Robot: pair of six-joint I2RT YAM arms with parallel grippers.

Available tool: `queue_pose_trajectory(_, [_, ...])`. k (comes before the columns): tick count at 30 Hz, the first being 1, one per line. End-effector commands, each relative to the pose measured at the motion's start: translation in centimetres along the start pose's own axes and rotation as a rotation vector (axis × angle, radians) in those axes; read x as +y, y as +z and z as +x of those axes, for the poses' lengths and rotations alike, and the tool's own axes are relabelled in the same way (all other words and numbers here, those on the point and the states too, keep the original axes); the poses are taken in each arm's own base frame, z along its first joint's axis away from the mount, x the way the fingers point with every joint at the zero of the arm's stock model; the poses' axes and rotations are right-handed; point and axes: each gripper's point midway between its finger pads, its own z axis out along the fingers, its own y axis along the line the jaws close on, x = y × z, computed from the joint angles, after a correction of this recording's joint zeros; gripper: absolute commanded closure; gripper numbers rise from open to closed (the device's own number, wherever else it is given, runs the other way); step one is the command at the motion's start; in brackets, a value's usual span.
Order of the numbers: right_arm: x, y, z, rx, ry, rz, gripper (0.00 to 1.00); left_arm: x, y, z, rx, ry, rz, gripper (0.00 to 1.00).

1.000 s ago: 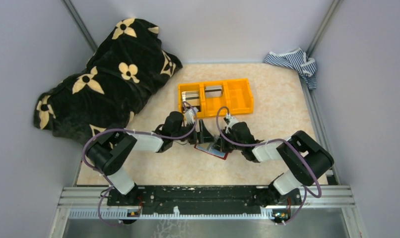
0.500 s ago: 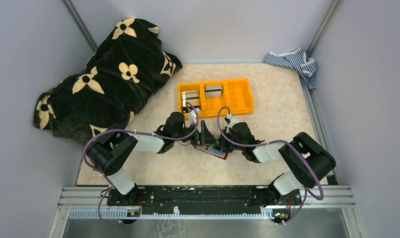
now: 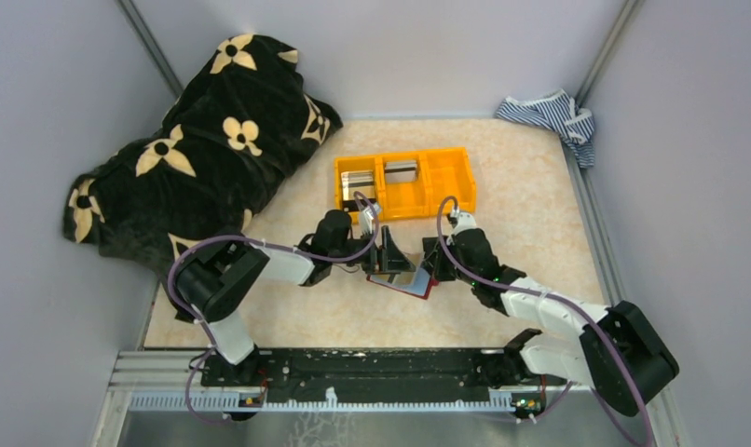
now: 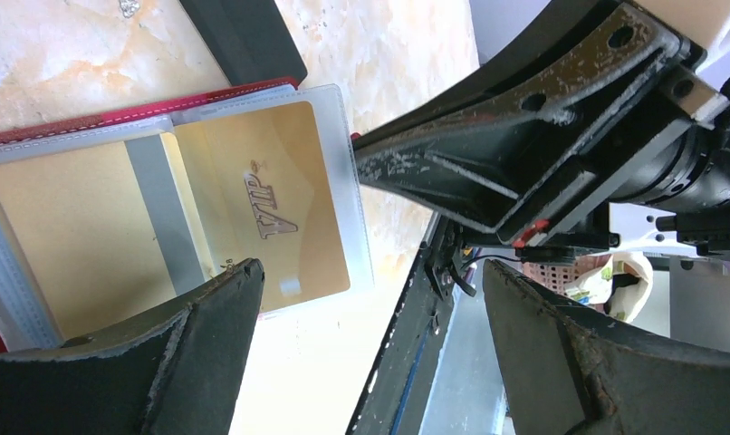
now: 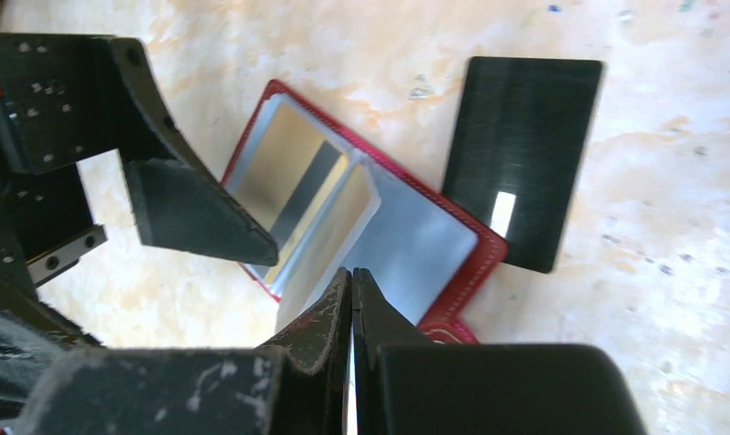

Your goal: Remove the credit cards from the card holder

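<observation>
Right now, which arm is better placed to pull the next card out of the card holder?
Probably left. The left arm's fingers stand open at the edge of the gold card in the card holder. The right arm's fingers are shut at its edge and would have to open first.

Dark red card holder (image 5: pixel 425 249), gold card (image 4: pixel 271 208), black card (image 5: pixel 524 154), orange bin (image 3: pixel 449 186)

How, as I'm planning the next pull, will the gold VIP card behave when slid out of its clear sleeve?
The gold VIP card looks thin and flat, so probably stiff and light. Its glossy face may slip in a pinch. The clear sleeve hugs it, so pulling may drag the card holder along.
</observation>
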Motion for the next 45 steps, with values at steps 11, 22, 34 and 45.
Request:
queue_pose_trajectory(11, [-1.0, -2.4, -5.9, -0.279, 0.048, 0.084, 0.65, -0.3, -0.8, -2.2, -0.088, 0.08, 0.006, 0.03])
queue_pose_trajectory(22, [2.9, 2.1, -3.2, -0.084, 0.005, -0.072, 1.0, 6.0, -4.8, -6.4, -0.221, 0.131, -0.208, 0.02])
queue_pose_trajectory(34, [4.2, 3.7, -0.7, -0.013, 0.048, -0.165, 0.83, 6.2, -4.3, -3.1, -0.17, 0.087, -0.189, 0.03])
queue_pose_trajectory(45, [3.1, 5.3, 1.2, 0.044, 0.056, -0.134, 1.0, 5.3, -4.0, 1.0, -0.112, 0.036, -0.183, 0.03])
